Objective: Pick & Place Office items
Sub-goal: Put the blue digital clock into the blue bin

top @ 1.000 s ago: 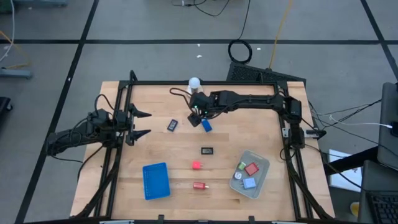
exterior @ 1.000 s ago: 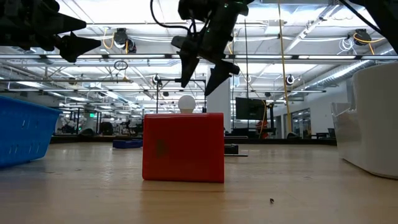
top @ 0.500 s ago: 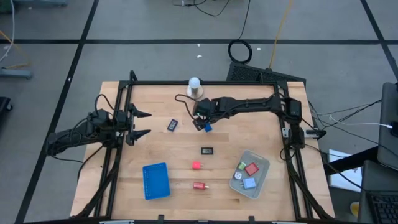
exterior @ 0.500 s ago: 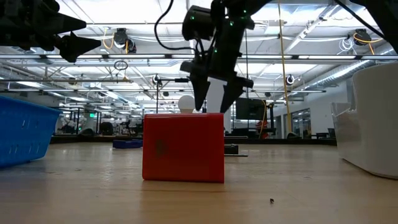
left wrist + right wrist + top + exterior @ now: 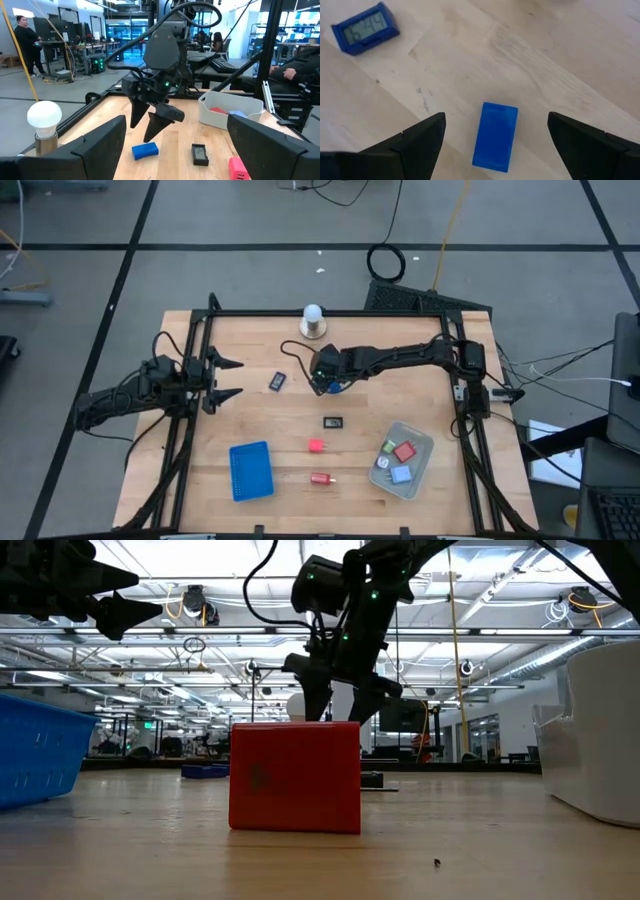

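Note:
My right gripper (image 5: 325, 378) is open and points down just over a blue block (image 5: 333, 386) that lies flat on the wood. In the right wrist view its two fingers stand to either side of the block (image 5: 495, 137) without touching it, and the left wrist view shows the fingertips (image 5: 150, 135) slightly above the block (image 5: 145, 150). My left gripper (image 5: 230, 378) waits open at the table's left edge. Other office items lie flat: a blue display piece (image 5: 278, 381), a black rectangle (image 5: 334, 421), a pink block (image 5: 316, 445) and a red block (image 5: 320, 478).
A clear grey bin (image 5: 420, 442) near the right front holds red, blue and pale pieces. A flat blue tray (image 5: 250, 471) lies at the left front. A white ball on a metal base (image 5: 313, 320) stands by the far edge. A dark frame borders the table.
My right gripper has moved toward the table's near edge and come down over the blue block, staying open. The block has kept its place.

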Motion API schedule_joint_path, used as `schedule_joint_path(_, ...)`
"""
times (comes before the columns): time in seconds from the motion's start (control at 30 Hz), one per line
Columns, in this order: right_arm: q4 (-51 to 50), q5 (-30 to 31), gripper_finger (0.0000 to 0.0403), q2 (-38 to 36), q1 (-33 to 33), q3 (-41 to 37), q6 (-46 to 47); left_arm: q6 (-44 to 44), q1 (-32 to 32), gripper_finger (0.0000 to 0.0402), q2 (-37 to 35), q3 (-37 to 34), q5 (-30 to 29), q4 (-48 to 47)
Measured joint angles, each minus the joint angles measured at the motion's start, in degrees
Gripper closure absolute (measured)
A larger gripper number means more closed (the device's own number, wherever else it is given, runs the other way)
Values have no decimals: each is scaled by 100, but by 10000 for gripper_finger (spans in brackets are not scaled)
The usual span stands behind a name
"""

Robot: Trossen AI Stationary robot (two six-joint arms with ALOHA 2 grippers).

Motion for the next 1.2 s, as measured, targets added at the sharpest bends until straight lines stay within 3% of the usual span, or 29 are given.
schedule_joint_path(0.2, 198, -202, 58, 345, 36, 84, -166, 0, -2, 50, 0, 0, 0, 0)
schedule_joint_path(0.47, -1028, -438, 58, 1341, 41, 1319, -301, 1, 0, 50, -1, 0, 0, -1)
schedule_joint_path(0.6, -1061, -182, 57, 1343, 37, 1432, -276, 0, 0, 50, -2, 0, -12, -2)
schedule_joint_path(1.2, -1216, -63, 57, 975, 98, 1440, 257, 1, 0, 50, -2, 0, -9, 0)
